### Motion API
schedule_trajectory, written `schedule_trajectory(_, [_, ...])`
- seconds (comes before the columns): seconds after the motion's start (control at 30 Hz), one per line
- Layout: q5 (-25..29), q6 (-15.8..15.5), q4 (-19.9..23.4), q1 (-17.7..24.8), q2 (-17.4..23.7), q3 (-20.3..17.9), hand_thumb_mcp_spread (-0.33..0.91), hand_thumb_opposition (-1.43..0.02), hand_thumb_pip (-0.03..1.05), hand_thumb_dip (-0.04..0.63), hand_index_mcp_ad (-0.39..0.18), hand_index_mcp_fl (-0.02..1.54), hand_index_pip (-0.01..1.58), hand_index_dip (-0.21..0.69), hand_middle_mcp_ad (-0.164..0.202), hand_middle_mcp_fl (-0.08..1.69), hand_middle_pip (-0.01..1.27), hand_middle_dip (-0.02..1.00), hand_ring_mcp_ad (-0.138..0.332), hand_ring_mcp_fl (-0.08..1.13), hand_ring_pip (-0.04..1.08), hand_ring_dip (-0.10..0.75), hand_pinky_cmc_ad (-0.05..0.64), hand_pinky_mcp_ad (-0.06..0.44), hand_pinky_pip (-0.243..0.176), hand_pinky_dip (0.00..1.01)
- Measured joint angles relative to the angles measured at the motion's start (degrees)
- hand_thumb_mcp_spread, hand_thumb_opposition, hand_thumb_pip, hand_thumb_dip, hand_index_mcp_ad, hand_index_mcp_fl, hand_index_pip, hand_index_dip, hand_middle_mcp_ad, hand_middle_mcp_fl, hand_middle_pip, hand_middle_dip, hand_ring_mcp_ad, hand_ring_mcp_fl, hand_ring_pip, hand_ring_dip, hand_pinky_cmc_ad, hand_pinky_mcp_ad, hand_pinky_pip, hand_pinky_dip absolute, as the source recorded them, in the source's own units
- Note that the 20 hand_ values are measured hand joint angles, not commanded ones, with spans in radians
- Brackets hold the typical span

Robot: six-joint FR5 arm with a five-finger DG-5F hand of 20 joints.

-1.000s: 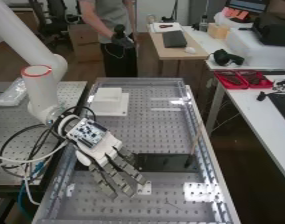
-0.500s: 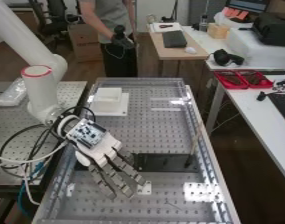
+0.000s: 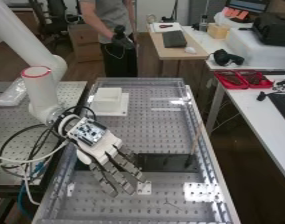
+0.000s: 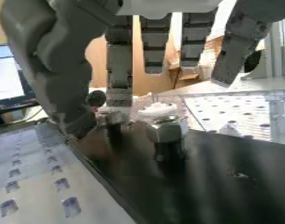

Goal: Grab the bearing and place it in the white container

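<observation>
In the high view the hand [image 3: 99,149] hangs over the bench's near half, its fingers extended across the black plate's left end. The white container [image 3: 107,96] stands farther up the bench on a white base. The wrist view has the hand [image 4: 119,65] with long straight fingers and a thumb reaching down close to the black surface. A small shiny metal piece [image 4: 167,131], probably the bearing, rests on that surface just beyond the fingertips, apart from the thumb. Near the thumb tip, details blur; I cannot tell whether anything is touched there.
The black plate [image 3: 167,162] lies across the perforated bench [image 3: 152,132]. A thin stick [image 3: 195,144] leans up at the plate's right end. Clear raised walls [image 3: 200,117] border the bench. Cables [image 3: 45,145] loop beside the arm on the left.
The fingertips have shifted very slightly up the high view, with the fingers a little more bent. The arm has barely moved, and the container has stayed where it was.
</observation>
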Motion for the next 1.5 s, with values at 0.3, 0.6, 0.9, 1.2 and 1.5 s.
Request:
schedule_trajectory(0.3, [0.0, -0.9, 0.7, -0.1, -0.2, 0.1, 0.43, -0.86, 0.62, 0.236, -0.072, 0.28, 1.49, 0.124, 0.061, 0.20, 0.13, 0.23, 0.147, 0.02, 0.17, 0.113, 0.379, 0.309, -0.042, 0.50])
schedule_trajectory(0.6, [-0.3, -1.8, 1.4, -0.3, 0.4, -0.1, 0.44, -0.95, 0.58, 0.234, -0.086, 0.39, 1.49, 0.126, 0.061, 0.20, 0.13, 0.24, 0.147, 0.04, 0.15, 0.134, 0.365, 0.309, -0.024, 0.45])
schedule_trajectory(0.9, [-1.4, -3.4, 1.9, 0.5, 3.5, -0.5, 0.47, -0.99, 0.53, 0.216, -0.087, 0.56, 1.53, 0.157, 0.058, 0.21, 0.13, 0.24, 0.147, 0.05, 0.14, 0.143, 0.365, 0.312, -0.010, 0.43])
schedule_trajectory(1.2, [-2.4, -6.8, 2.6, 3.1, 9.5, -2.1, 0.48, -0.99, 0.53, 0.216, -0.087, 0.56, 1.53, 0.157, 0.058, 0.21, 0.13, 0.24, 0.147, 0.05, 0.11, 0.147, 0.351, 0.312, -0.010, 0.42])
schedule_trajectory(1.5, [-0.3, -9.0, 3.9, 8.8, 17.0, -4.4, 0.48, -0.99, 0.53, 0.216, -0.087, 0.56, 1.52, 0.155, 0.061, 0.21, 0.13, 0.24, 0.147, 0.05, 0.12, 0.155, 0.351, 0.311, 0.003, 0.39])
